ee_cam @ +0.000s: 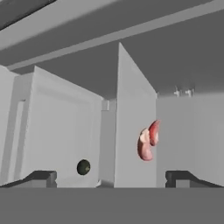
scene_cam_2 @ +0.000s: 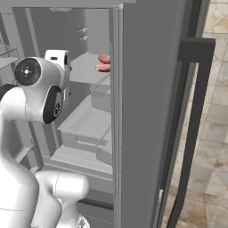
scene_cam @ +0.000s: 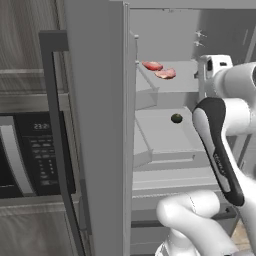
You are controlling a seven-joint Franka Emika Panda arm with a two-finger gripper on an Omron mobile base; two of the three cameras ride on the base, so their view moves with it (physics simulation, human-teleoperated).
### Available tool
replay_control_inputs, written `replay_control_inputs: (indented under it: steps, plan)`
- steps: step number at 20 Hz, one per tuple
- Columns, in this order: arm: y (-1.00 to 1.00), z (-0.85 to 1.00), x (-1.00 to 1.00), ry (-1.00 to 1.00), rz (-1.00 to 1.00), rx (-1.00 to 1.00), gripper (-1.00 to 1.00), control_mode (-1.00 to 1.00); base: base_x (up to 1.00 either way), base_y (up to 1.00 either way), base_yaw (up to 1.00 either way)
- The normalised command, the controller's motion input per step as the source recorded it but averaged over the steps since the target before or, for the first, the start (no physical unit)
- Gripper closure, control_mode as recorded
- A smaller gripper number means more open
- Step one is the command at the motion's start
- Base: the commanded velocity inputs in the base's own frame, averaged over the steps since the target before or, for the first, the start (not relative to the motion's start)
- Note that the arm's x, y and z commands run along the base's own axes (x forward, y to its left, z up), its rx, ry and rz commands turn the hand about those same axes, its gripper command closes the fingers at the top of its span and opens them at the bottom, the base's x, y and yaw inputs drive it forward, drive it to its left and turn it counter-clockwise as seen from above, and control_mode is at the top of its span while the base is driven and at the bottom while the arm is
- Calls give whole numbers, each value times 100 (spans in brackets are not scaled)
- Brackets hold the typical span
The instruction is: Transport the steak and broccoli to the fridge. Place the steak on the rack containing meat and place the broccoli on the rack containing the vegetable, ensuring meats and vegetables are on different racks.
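Lying on the upper rack, steak (apart) faces open pincer.

The fridge is showing grey steel outside and a paler grey inside; its door handle is looking near black; the steak is showing pale pink with lighter marbling, lying on the pale-grey upper shelf; the other meat piece beside it is reading darker red; a round vegetable on the lower shelf is appearing dark green; the oven is showing black; the arm is showing white with dark joints; the floor is showing beige tiles.
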Motion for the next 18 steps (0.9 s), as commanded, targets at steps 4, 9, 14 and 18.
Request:
replay_control_inputs:
  steps: [4, 9, 14, 18]
  plan:
    - [6, 5, -90, 0, 0, 0, -100, -100, 0, 0, 0]
    - [1, 0, -68, 0, 0, 0, -100, -100, 0, 0, 0]
    - [0, 0, -55, 0, 0, 0, -100, -100, 0, 0, 0]
    - [0, 0, -39, 0, 0, 0, -100, -100, 0, 0, 0]
